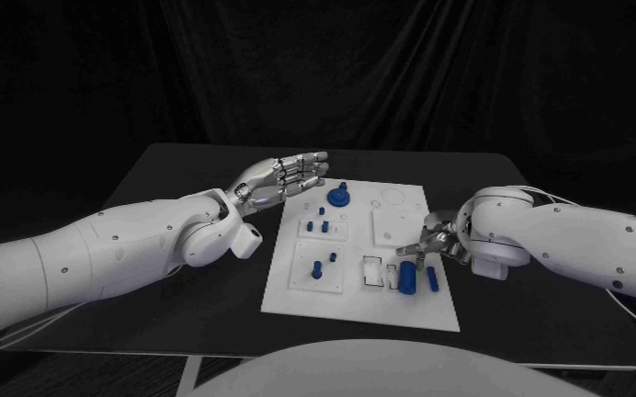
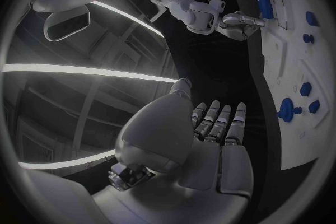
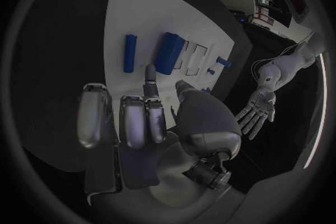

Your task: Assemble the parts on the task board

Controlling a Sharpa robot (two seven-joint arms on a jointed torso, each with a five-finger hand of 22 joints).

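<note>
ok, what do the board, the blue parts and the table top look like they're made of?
Board: looks like rigid white plastic, matte; even, dull surface with crisp cut-out pockets. Could be painted metal; can't tell.
Blue parts: probably moulded or printed plastic; uniform saturated colour, soft sheen, no metallic glint.
Table: black, matte, smooth sheet; material unclear, perhaps laminate or coated board.

The task board [image 1: 365, 273] looks like matt white plastic, smooth; the parts [image 1: 408, 277] on it are blue plastic with a slight sheen; the desk [image 1: 186, 172] is black and matt — no glare; each robot hand — left [image 1: 281, 177], right [image 1: 435, 241] — shows glossy silver metal-like shells; dark cloth hangs behind in folds.
</note>
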